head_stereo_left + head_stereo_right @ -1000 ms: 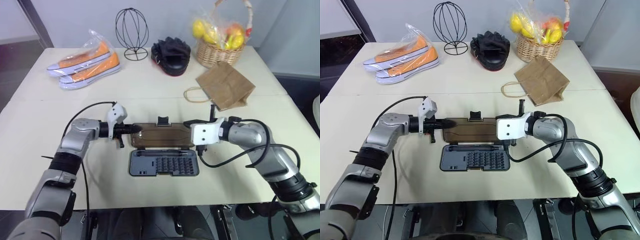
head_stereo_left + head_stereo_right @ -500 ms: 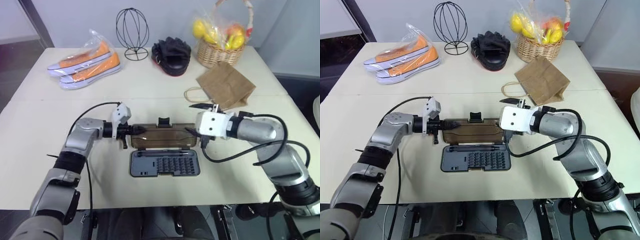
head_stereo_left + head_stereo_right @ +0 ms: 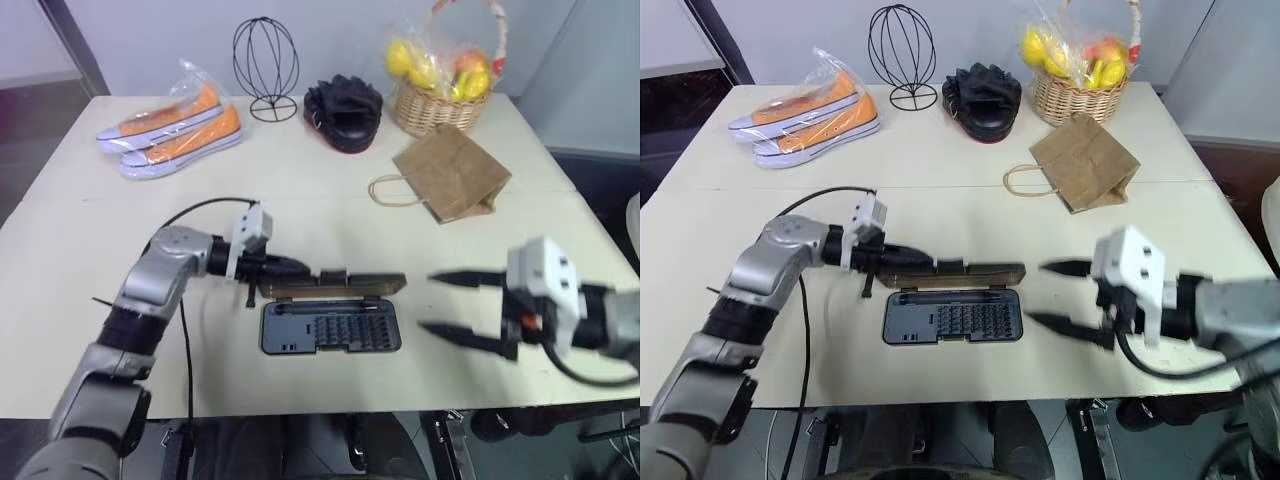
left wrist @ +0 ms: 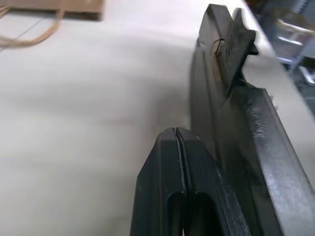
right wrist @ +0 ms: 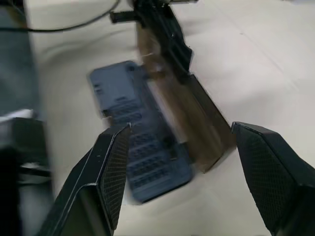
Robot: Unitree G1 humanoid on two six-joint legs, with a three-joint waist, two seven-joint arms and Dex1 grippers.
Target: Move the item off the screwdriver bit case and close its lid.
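Nearest, right pincer (image 3: 452, 306) hangs over the front right part of the desk (image 3: 60, 260), its two black fingers spread wide with nothing between them. It is well apart from the case, off the case's right end.

Screwdriver bit case (image 3: 330, 327) lies flat near the front edge, mid-desk, dark grey tray open upward with rows of small bits showing. Lid (image 3: 340, 286) is raised off the desk along the case's far long side, seen nearly edge-on from the head camera, so it stands steeply; the exact angle cannot be told. Its small black latch tab (image 3: 332, 275) sits on the upper edge. The right wrist view shows the brown translucent panel rising from the tray's far side.

Left pincer (image 3: 292, 267) is at the lid's left end, fingers pressed together; the left wrist view shows the two fingers (image 4: 170, 167) meeting with no gap, just beside the lid's edge. Contact with the lid cannot be confirmed.

Paper bag (image 3: 452, 171) lies flat farther back on the right, clear of the case, loop handle toward the case.

Back row, left to right: bagged orange sneakers (image 3: 170, 120), wire head form (image 3: 263, 67), black gloves bundle (image 3: 343, 112), wicker fruit basket (image 3: 440, 100).
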